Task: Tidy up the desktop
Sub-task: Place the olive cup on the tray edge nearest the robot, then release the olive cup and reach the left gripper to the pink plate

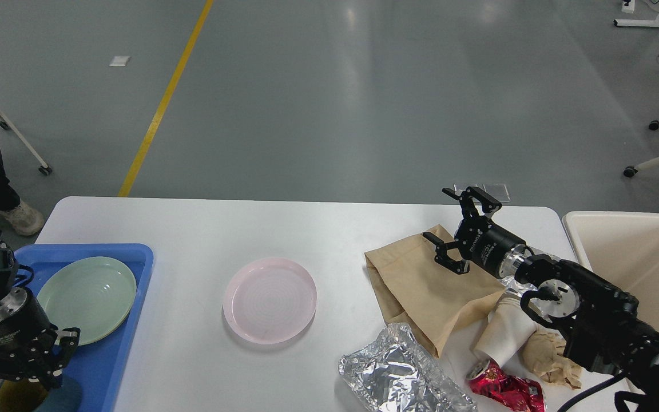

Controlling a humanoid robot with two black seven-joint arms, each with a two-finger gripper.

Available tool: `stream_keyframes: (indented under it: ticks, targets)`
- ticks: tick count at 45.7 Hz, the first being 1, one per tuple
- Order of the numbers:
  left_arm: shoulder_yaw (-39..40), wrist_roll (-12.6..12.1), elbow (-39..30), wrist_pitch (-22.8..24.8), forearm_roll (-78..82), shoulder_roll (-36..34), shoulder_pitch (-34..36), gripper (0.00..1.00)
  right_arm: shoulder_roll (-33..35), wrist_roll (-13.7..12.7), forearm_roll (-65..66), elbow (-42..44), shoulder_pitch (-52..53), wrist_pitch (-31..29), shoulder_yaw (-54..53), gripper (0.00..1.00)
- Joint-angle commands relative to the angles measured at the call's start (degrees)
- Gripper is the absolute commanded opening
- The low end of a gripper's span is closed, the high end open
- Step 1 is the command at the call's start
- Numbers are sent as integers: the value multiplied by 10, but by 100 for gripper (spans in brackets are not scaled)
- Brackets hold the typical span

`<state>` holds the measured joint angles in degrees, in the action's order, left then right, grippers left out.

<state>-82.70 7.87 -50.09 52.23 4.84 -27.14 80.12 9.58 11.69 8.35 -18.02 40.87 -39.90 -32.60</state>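
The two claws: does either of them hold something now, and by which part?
The right claw is open above the brown paper bag and holds nothing. The left claw points down over the blue tray; any hold cannot be told.

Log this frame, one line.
left tool: over blue tray, any hold unclear | right tool: open, above paper bag | pink plate: on desktop

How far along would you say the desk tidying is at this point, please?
Early. Done: a green plate lies in the blue tray. In hand: cannot be told for the left gripper, which hangs over the tray's near end; the right gripper, open, hovers over the paper bag. Left on the desktop: the pink plate, the bag, foil, a red wrapper and crumpled paper. The bin looks empty.
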Motion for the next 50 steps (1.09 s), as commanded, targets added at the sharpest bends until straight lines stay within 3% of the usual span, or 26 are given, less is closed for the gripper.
stream_keyframes:
  ticks: [1, 12, 15, 29, 40, 50]
  targets:
    - [0, 2, 0, -9, -4, 0, -1, 47, 0, 0, 0, 0, 0, 0, 0, 100]
    - [-6, -3, -8, -2, -1, 0, 7, 83, 0, 0, 0, 0, 0, 0, 0, 100]
    - [-13, -3, -20, 20, 0, -4, 27, 94, 0, 0, 0, 0, 0, 0, 0, 100]
    - [-24, 3, -26, 28, -8, -2, 209, 96, 0, 0, 0, 0, 0, 0, 0, 100]
    - [16, 1, -23, 28, -78, 44, 205, 96, 0, 0, 0, 0, 0, 0, 0, 100]
    - [19, 2, -22, -143, -170, 65, 144, 96, 0, 0, 0, 0, 0, 0, 0, 100]
